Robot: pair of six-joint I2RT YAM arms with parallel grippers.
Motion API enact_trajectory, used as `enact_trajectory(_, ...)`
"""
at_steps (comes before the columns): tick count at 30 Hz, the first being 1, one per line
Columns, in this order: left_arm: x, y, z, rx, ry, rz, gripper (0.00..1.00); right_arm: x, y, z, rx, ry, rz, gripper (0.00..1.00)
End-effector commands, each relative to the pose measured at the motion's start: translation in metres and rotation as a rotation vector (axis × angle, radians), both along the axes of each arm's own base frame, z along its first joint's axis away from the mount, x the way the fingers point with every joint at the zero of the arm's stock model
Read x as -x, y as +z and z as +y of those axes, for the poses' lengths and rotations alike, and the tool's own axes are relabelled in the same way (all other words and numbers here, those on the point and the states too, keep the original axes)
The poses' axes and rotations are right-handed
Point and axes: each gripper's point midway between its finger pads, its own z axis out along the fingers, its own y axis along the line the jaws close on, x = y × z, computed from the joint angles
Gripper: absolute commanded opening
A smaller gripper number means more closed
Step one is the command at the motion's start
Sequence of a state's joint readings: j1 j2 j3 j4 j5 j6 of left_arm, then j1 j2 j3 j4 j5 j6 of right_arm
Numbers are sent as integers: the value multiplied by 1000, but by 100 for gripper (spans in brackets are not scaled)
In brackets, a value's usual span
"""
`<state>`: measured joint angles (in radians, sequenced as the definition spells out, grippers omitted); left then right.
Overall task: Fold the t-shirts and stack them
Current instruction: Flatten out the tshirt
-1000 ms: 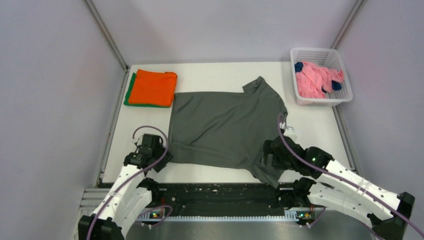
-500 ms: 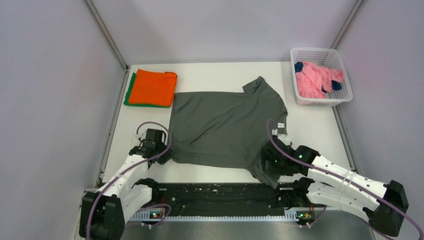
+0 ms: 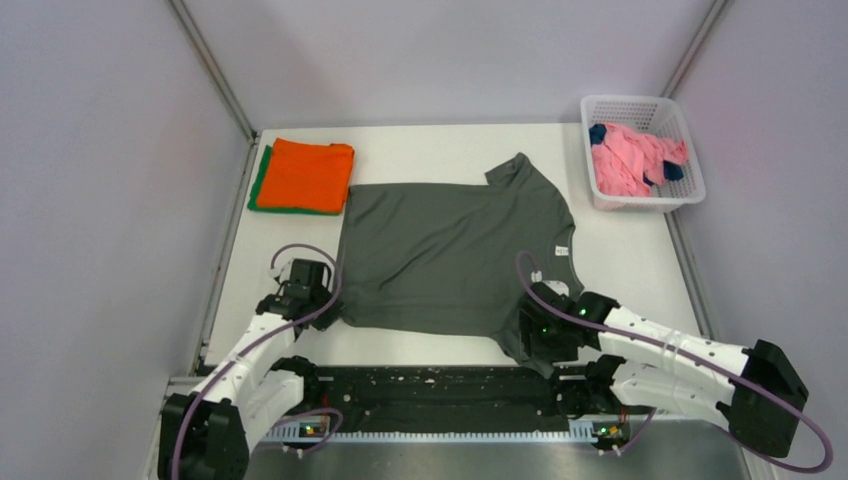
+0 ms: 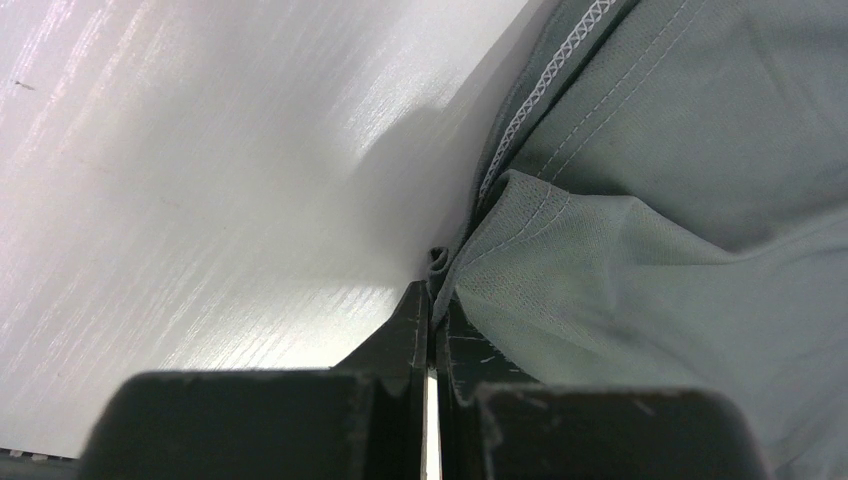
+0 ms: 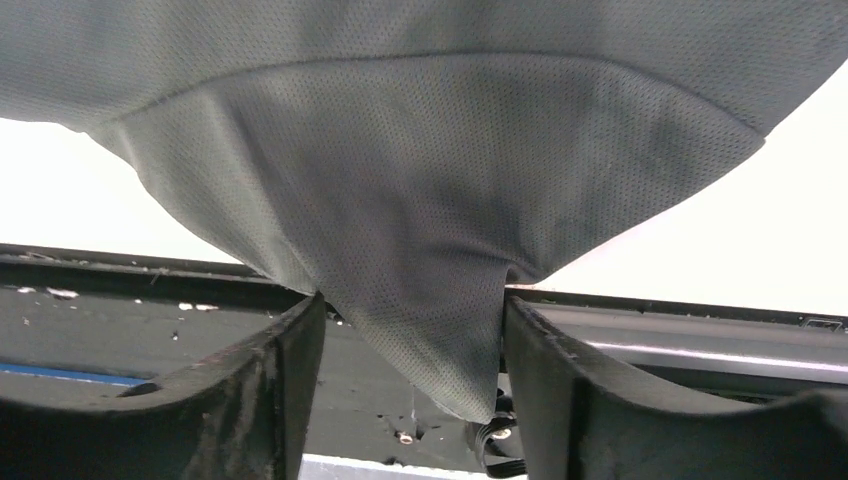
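A dark olive-grey t-shirt (image 3: 450,255) lies spread flat in the middle of the table. My left gripper (image 3: 322,300) is shut on its near-left hem corner (image 4: 470,250), low on the table. My right gripper (image 3: 528,335) is open around the near-right sleeve, which hangs between the fingers (image 5: 440,320) over the table's front edge. An orange t-shirt (image 3: 308,172) lies folded on a green one (image 3: 260,180) at the back left. Pink (image 3: 630,160) and navy (image 3: 598,132) t-shirts lie bunched in the basket.
A white lattice basket (image 3: 690,165) stands at the back right. A black rail (image 3: 430,385) runs along the table's near edge between the arm bases. Grey walls close in the table on the left, back and right.
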<state>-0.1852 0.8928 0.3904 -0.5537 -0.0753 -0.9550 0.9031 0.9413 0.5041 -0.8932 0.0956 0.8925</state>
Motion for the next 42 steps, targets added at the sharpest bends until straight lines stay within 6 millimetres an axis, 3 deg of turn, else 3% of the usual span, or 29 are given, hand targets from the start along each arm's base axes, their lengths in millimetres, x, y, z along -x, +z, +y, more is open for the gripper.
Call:
enact_trajectory(1, 4, 2, 6, -26, 3, -9, 0, 8, -9, 5, -13, 19, 40, 56)
enact_trajectory(2, 4, 3, 6, -25, 3, -11, 0, 8, -9, 9, -26, 23, 41, 49)
enact_trajectory(5, 3, 8, 4, -17, -4, -19, 0, -1, 0, 22, -72, 46, 4, 13)
enact_trajectory(7, -1, 20, 1, -3, -18, -50, 0, -18, 16, 27, -89, 49, -81, 2)
enact_trajectory(10, -16, 57, -6, 27, -51, -167, 0, -52, 61, 26, -86, 12, -266, 0)
enact_trajectory(14, -43, 151, -14, 58, -100, -447, 0, -95, 139, 23, -136, -82, -537, 0)
enact_trajectory(17, -52, 223, -11, 42, -101, -623, 0, -119, 217, 15, -230, -172, -767, 0)
enact_trajectory(20, -52, 296, -9, 35, -112, -776, 0, -126, 297, -5, -325, -244, -973, 0)
enact_trajectory(26, -31, 424, -11, 38, -163, -1060, 0, -103, 440, -32, -540, -192, -1265, 0)
enact_trajectory(31, 13, 515, -35, 128, -340, -1269, 0, -70, 507, -42, -710, -97, -1370, 0)
enact_trajectory(34, 34, 548, -42, 161, -399, -1349, 0, -50, 546, -47, -796, -25, -1440, 0)
enact_trajectory(37, 46, 563, -44, 168, -424, -1387, 0, -45, 567, -54, -776, 1, -1479, 0)
enact_trajectory(39, 48, 564, -44, 174, -423, -1392, 0, -46, 573, -60, -740, -7, -1494, 0)
enact_trajectory(42, 33, 550, -47, 188, -412, -1355, 0, -62, 569, -66, -649, -79, -1504, 0)
